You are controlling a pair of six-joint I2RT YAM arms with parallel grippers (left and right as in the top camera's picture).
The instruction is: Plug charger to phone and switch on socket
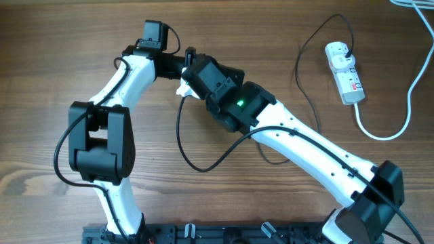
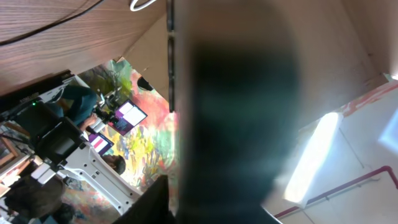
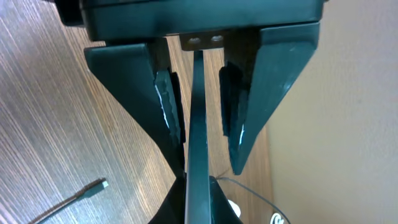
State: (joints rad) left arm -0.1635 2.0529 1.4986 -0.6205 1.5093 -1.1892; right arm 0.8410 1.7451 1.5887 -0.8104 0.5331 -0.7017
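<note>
So where this stands: not very far along, I'd say. The phone point(image 3: 196, 124) is up off the counter point(image 1: 258, 41) and turned on edge, so in the right wrist view it's just a thin dark slab, and from overhead it's mostly buried where the two arms meet. The right gripper point(image 3: 193, 185) is clamped tight on it from below. The left gripper point(image 3: 206, 163) comes in from the opposite end with its jaws narrow either side of the slab, and there's a sliver of wood showing between one pad and the phone, so I wouldn't call that a grip. The left wrist view is basically a dark blur up close, no help there. The charger point(image 1: 308, 88) trails across the counter from its white adapter point(image 1: 337, 51), which sits in the socket point(image 1: 344, 73) way over on the far right. The plug tip point(image 3: 96, 185) lies loose on the wood, apart from the phone. So plugging in isn't done, and nobody is anywhere near the socket. I can't tell from here which way its red switches are set. Pretty much everything is left to do.
</note>
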